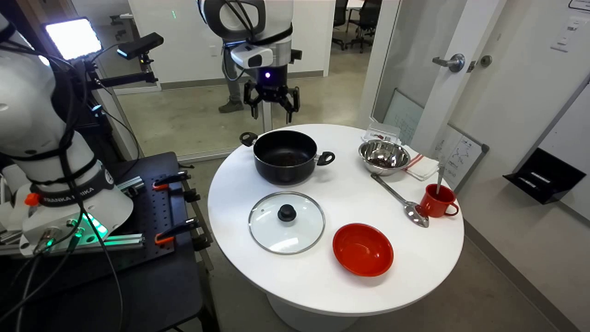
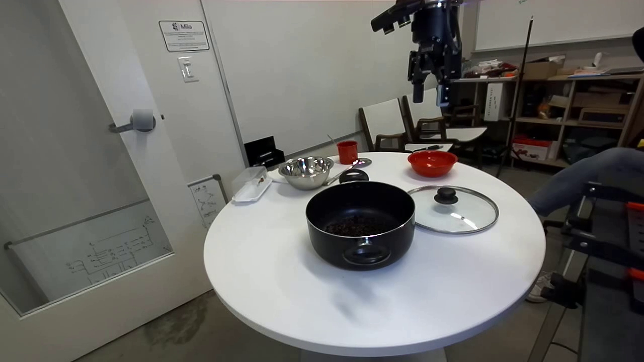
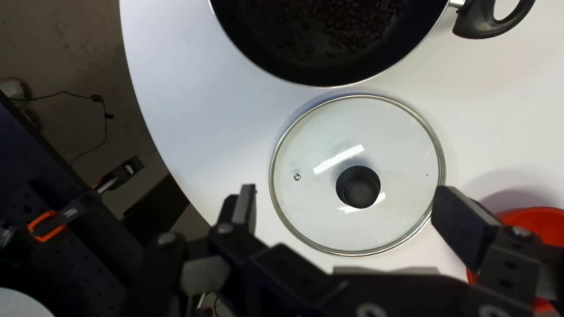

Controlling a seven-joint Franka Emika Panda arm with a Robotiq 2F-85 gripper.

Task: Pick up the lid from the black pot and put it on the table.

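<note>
Black pot (image 3: 310, 68) gets cut off far-side in the wrist view; red bowl (image 3: 542, 225) there is partly blocked by the gripper (image 3: 346, 189); whiteboard scribbles (image 2: 118, 254) can't be read

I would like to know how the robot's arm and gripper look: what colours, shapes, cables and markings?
The arm is mostly white and rounded, with black cables, black straps, and FRANKA EMIKA lettered on a dark base band. The gripper is black and angular, with two jointed fingers.
</note>
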